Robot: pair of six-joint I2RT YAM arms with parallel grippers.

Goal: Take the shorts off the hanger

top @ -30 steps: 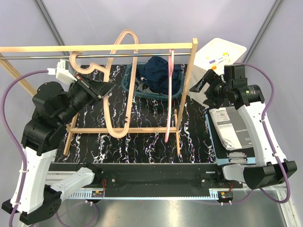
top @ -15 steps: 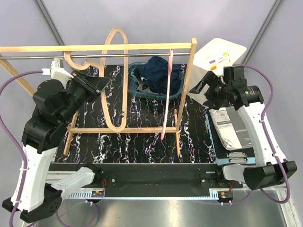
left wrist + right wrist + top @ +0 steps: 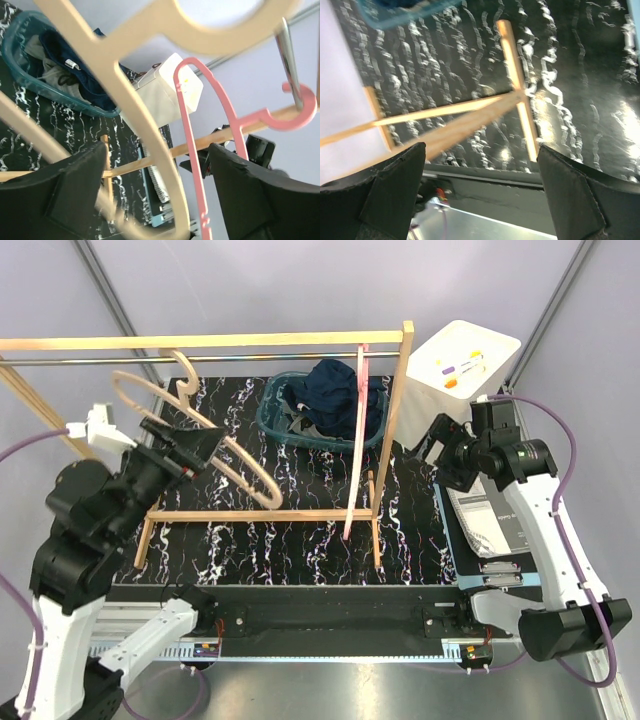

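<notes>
Where the shorts lie: both in the teal basket (image 3: pixel 265 412) at upper centre of the top view, off either hanger
Navy shorts (image 3: pixel 335 390): heaped on top, spilling over the basket's right side
Grey shorts (image 3: pixel 47 72): bunched in the basket under and beside the navy pair; a drawstring with a metal tip lies over them
Basket: on the black marbled counter (image 3: pixel 300 550), behind the wooden rack (image 3: pixel 200 341)
Tan hanger (image 3: pixel 135 120): bare, hook near the metal rail (image 3: pixel 80 361) at upper left, body tilted well off vertical and slanting toward frame centre
Pink hanger (image 3: pixel 357 440): bare, hooked on the rail near the rack's right post, hanging almost straight down
Left pincer (image 3: pixel 157 147): fingers spread wide apart; in its wrist view the tan hanger's arm crosses the gap between them, with neither finger seen pressing on it
Left arm: at the left of the top view, pincer just beside the tan hanger's body
Right pincer (image 3: pixel 481 147): fingers wide apart, nothing between them; its wrist view looks down on the rack's crossed foot and the counter
Right arm: right of the rack's right post, pincer near the post but apart from it
White box (image 3: pixel 465 355): upper right corner, on the counter
Printed booklet (image 3: pixel 490 525): at the right edge, partly under the right arm
</notes>
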